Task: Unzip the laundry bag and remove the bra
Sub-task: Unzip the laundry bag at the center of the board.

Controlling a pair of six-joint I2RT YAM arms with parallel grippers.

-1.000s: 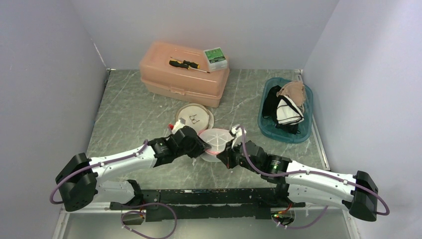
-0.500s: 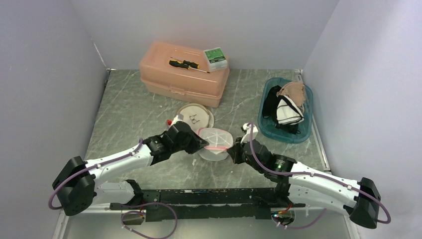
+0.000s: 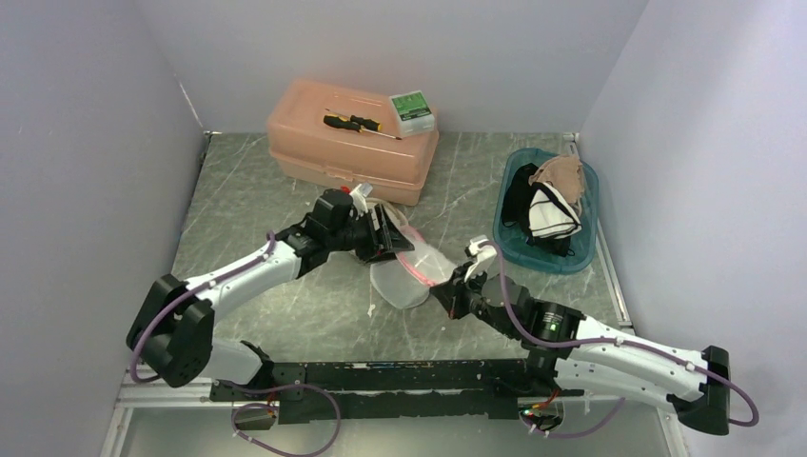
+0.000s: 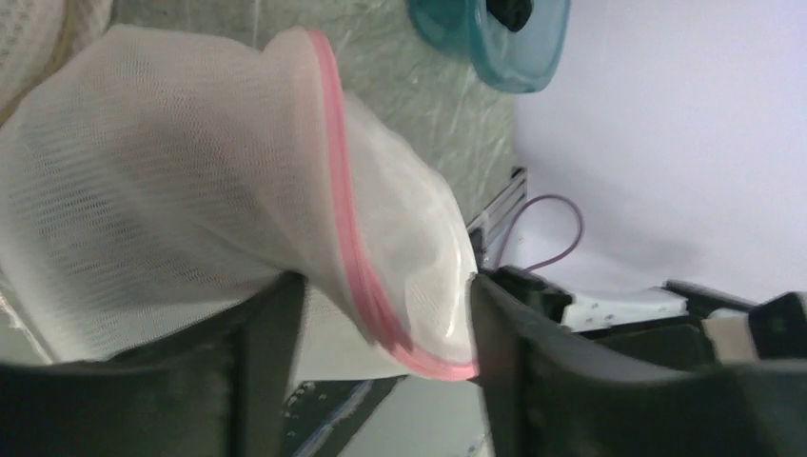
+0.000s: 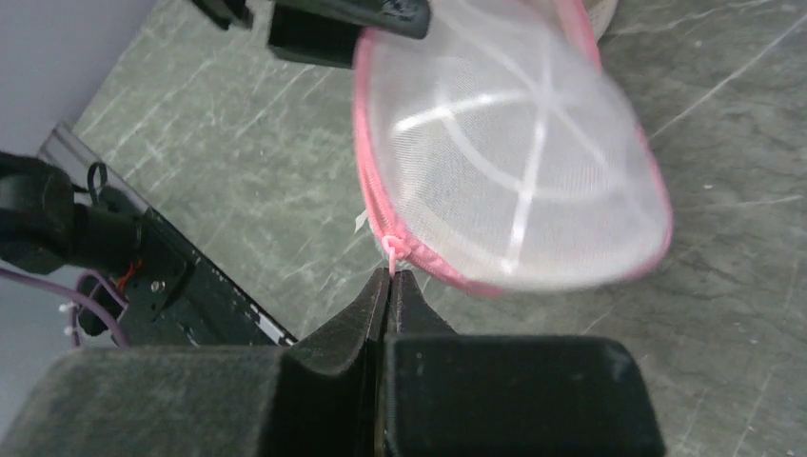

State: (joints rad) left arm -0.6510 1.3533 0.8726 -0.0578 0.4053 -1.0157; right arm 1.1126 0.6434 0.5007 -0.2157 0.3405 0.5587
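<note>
— What is altered in the top view?
— The laundry bag [image 3: 411, 271], mid-table, is now stretched and tilted. The left gripper [image 3: 385, 233] is drawn toward eleven o'clock. The right gripper [image 3: 449, 293] is kept at the bag's four o'clock.
— Left wrist?
— Mesh is loose between the open fingers [image 4: 271, 352].
— Right wrist?
— The tips are pressed together on the zip pull [image 5: 390, 249].

A pink plastic toolbox [image 3: 347, 143] sits at the back of the gray stone table [image 3: 257, 200]. A black and yellow screwdriver [image 3: 357, 123] lies on its lid. A small green box [image 3: 412, 111] sits on the lid too, near the right corner. On the right is a blue-green tub [image 3: 561, 265]. Black, white and tan clothes [image 3: 547, 200] are piled in it.
</note>
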